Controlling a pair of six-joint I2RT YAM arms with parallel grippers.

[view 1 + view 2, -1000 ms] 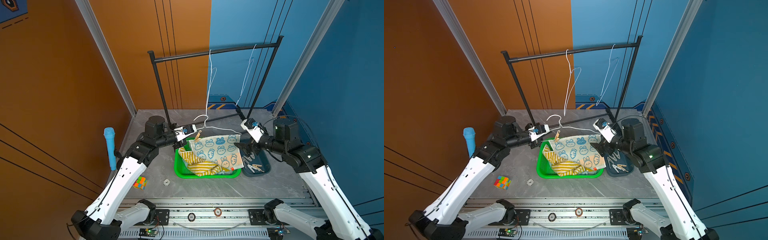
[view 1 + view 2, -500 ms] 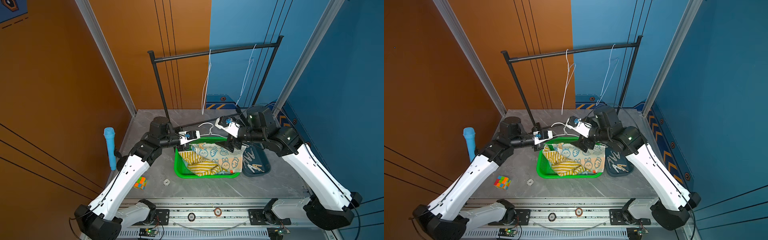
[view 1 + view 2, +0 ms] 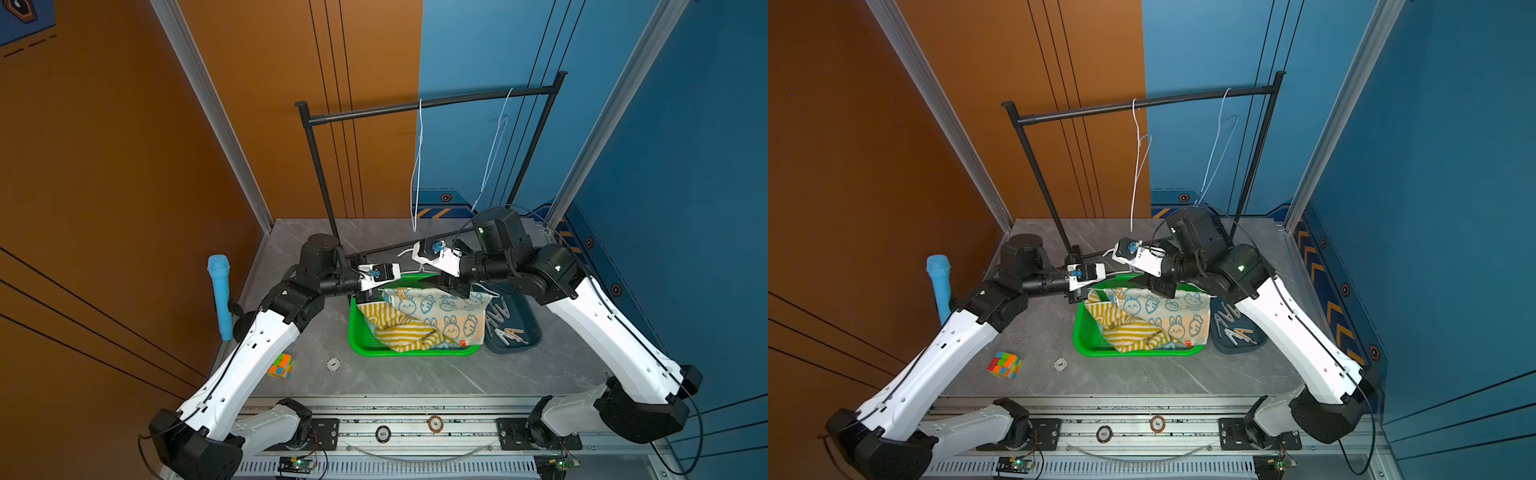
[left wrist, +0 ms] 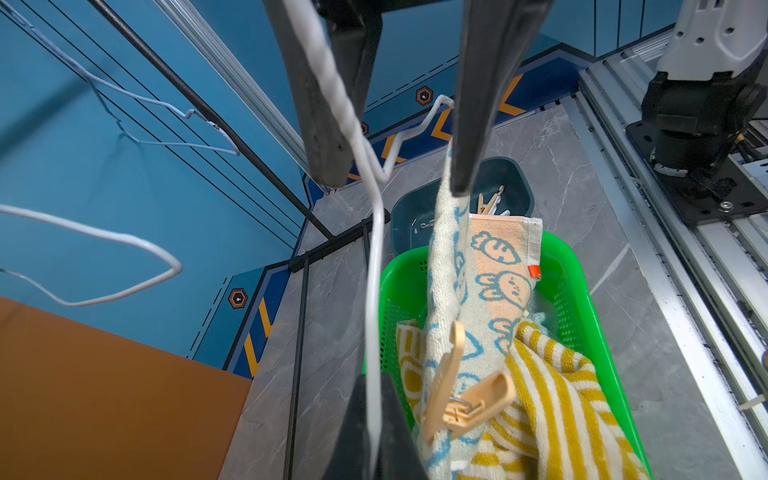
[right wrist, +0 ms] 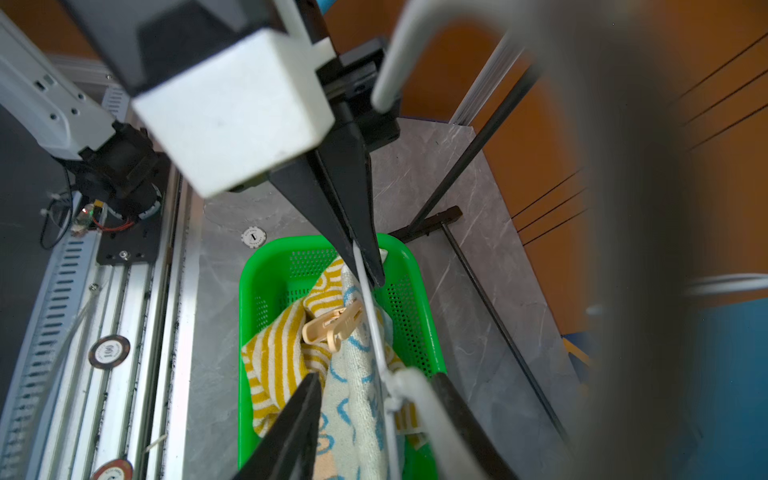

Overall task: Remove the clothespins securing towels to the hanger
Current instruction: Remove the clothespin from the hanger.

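**Last clothespin on the held hanger: failure modes, front of the desk to the back.**

Nearest, the green basket (image 3: pixel 415 353) holds the yellow-striped towel (image 4: pixel 552 395). The bunny towel (image 4: pixel 498 286) hangs into the basket from the white wire hanger (image 4: pixel 376 249).

One tan clothespin (image 4: pixel 478 403) bites the bunny towel's upper edge. It sits just beside my left gripper (image 3: pixel 371 297), which is clamped on the hanger wire.

My right gripper (image 4: pixel 397 183) stands farther along the wire. Its jaws are partly apart and straddle the hanger's twisted neck and the towel's hem, well away from the clothespin.

- (a) If these jaws close where they are, I judge they would pinch wire and cloth. The clothespin would stay on.
- (b) Sliding toward the clothespin brings my two grippers close together, so contact between them is likely.
- (c) Pulling the clothespin without squeezing its legs would drag the towel and could twist the thin wire in my left grip.
- (d) A released clothespin could drop into the towel folds rather than the dark tray (image 3: pixel 528 316), where the other clothespins (image 3: pixel 513 334) lie.

Farthest, two bare hangers (image 3: pixel 417 166) hang on the black rack (image 3: pixel 415 106). A lifted hanger could snag them.
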